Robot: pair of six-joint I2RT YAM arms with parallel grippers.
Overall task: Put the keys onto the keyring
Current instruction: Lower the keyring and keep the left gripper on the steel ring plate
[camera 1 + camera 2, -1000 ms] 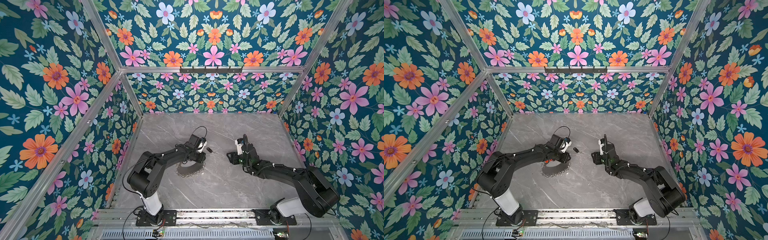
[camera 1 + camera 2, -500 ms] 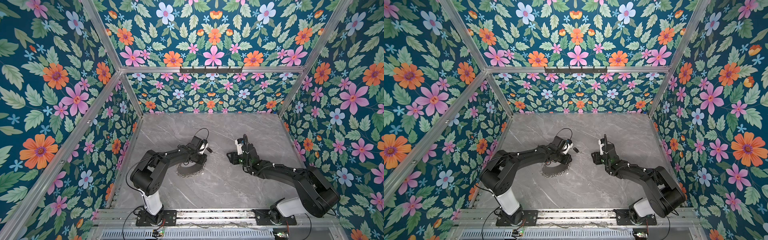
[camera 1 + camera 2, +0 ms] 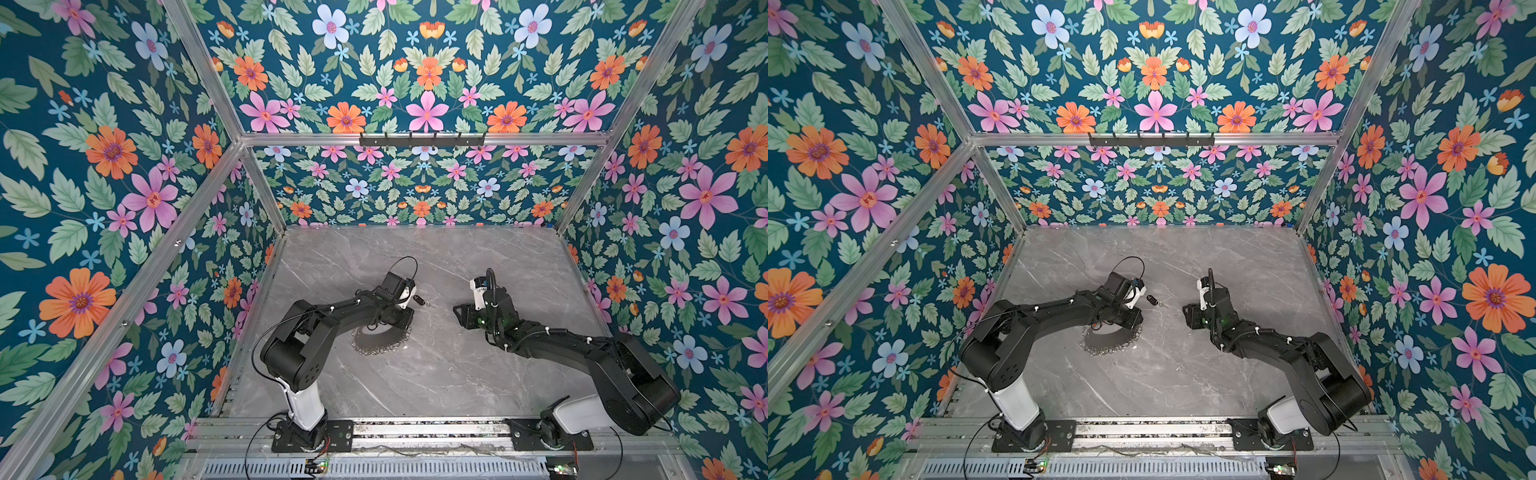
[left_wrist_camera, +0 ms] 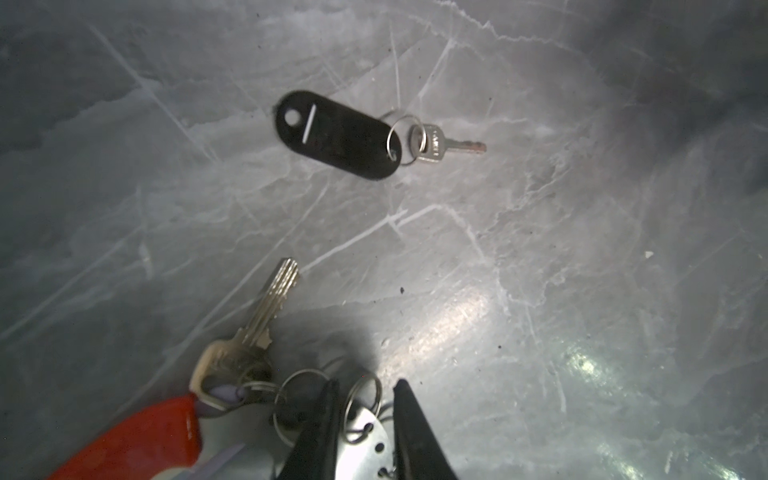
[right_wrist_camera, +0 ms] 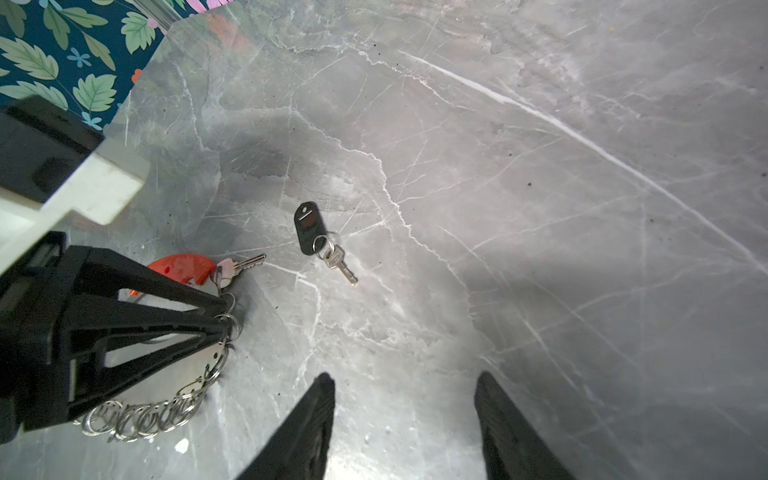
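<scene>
L gripper [image 4: 365, 419] jaws stood narrow astride keyring [image 4: 149, 432] rim; grip couldn't be told. R gripper [image 5: 405, 415] was open, empty. On table [image 4: 540, 291], black tag [image 4: 336, 135] lay apart from keyring; lilac tag [image 4: 223, 393] sat by its red section.

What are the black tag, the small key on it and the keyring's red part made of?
Black tag: likely plastic, dull, moulded with a round hole. Small key: silvery metal, glinting, stamped head. Keyring's red part: glossy, probably plastic or painted metal; the shine leaves it open.
</scene>
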